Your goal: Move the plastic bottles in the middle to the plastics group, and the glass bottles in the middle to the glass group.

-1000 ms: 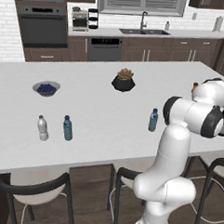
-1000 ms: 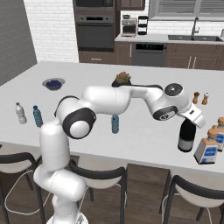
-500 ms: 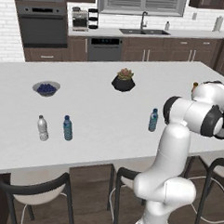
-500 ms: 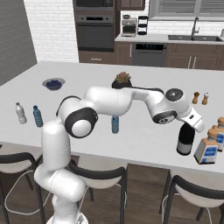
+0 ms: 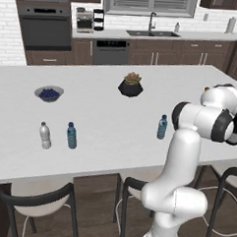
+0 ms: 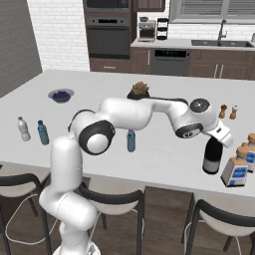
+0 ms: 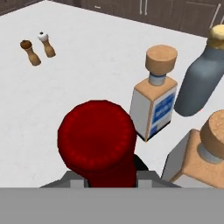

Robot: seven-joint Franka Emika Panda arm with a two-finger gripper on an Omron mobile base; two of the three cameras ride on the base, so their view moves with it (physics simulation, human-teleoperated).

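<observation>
Dark wine bottle point(image 6: 212, 157) red-topped; squarish bottles point(image 7: 154, 103) apparently blue-white labelled, tan-necked

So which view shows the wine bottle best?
The right base view: the wine bottle stands full height on the counter beside the square bottles, its neck under the gripper. The hand view gives just its red top. The left base view doesn't make it out.

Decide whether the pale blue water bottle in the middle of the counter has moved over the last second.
No. The water bottle stands upright in the same spot in front of the potted plant as before.
</observation>
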